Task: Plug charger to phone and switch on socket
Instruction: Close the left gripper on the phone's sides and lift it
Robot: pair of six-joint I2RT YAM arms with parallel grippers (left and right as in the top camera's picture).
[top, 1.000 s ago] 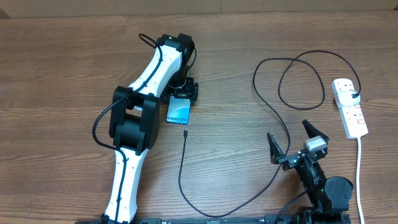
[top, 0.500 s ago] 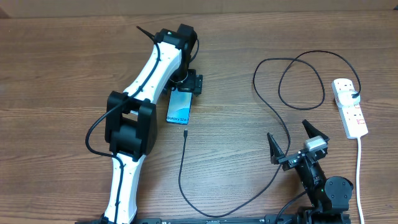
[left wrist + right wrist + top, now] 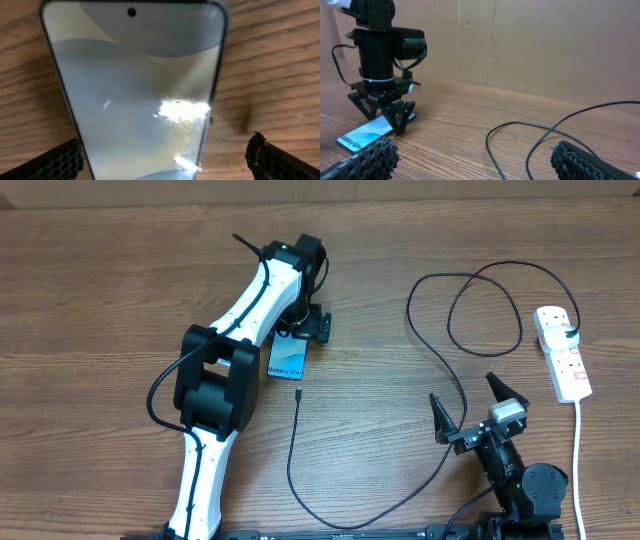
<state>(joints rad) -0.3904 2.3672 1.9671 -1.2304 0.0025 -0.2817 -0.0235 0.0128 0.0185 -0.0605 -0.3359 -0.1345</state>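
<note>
— Start at the left claw (image 3: pixel 384 119): clenched or released?
— Released. Its two black fingers (image 3: pixel 55 162), ribbed like coarse rubber, stand on either side of the phone (image 3: pixel 287 360) at its far end. One sits right at the dark frame, and the other stands apart with bare wood between.
— How does the phone lie?
— Flat on the desk (image 3: pixel 100 280), screen up, left of the middle and nearer the far edge. It is a slim rectangle of glossy blue-teal glass with a bright glare across it, and "Galaxy S24" reads along the screen.
— And the charger (image 3: pixel 291 445)?
— A long thin black cable. Its small connector tip (image 3: pixel 299 393) lies just beside the phone's near short edge, not touching it. The cable runs toward the near edge, sweeps right, climbs and loops loosely, then ends at a black plug (image 3: pixel 572 332) on the socket (image 3: pixel 562 360).
— Describe the socket.
— A white elongated plastic strip with red switches, lying along the right edge. A thick white cord (image 3: pixel 578 450) leaves it toward the near right corner. I cannot tell how the switches are set.
— The right claw (image 3: pixel 472 405)?
— Spread wide and grasping nothing, by the near edge toward the right corner. The desk is brown wood grain, with a plain cardboard wall (image 3: pixel 545 45) behind its far edge.
</note>
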